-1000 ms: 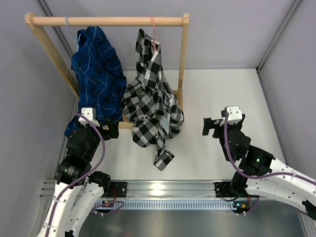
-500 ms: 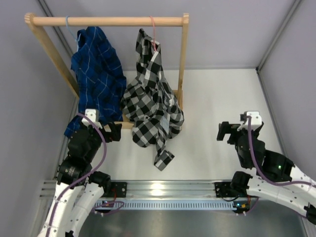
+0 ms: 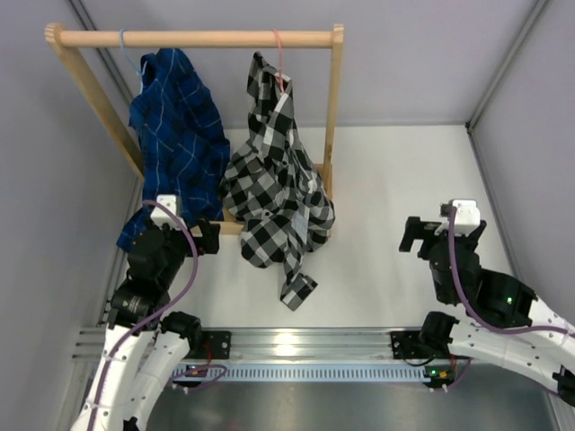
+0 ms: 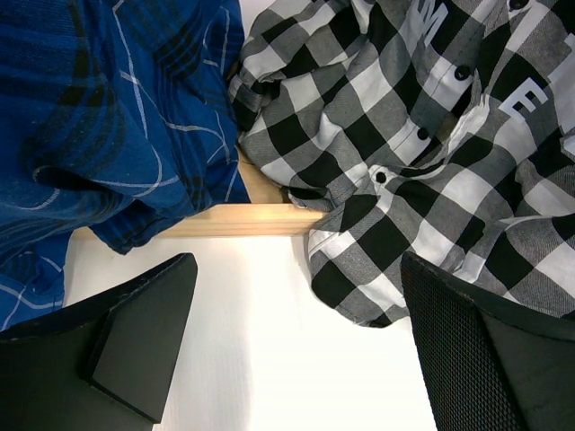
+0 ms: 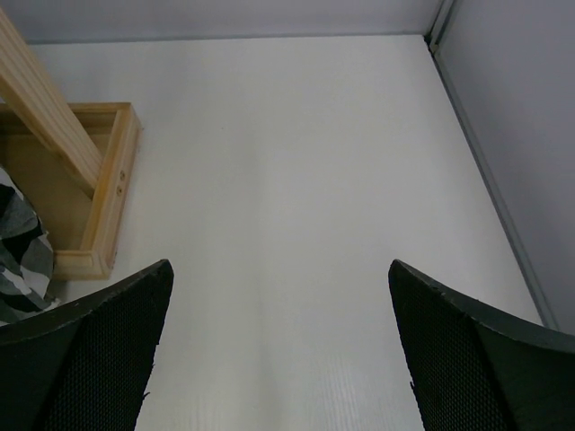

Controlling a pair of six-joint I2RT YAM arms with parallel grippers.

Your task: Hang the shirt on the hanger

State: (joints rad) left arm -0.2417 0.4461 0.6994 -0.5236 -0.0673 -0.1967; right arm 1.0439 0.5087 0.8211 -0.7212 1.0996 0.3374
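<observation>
The black-and-white checked shirt hangs from the pink hanger, whose hook is over the wooden rail. Its lower folds and a sleeve cuff reach down to the white table. In the left wrist view the shirt fills the upper right, just beyond the open fingers. My left gripper stands open at the rack's foot, left of the shirt, holding nothing. Well apart at the right, my right gripper is open over bare table, and its view shows nothing between the fingers.
A dark blue shirt with thin white lines hangs on a light blue hanger at the rail's left. The wooden rack's base bar lies under both shirts; its right foot shows in the right wrist view. Grey walls enclose the table.
My right arm has drawn back to the right, away from the shirt, and settled. The left gripper has shifted slightly near the rack's foot. Both stayed open; the shirt has not moved.
</observation>
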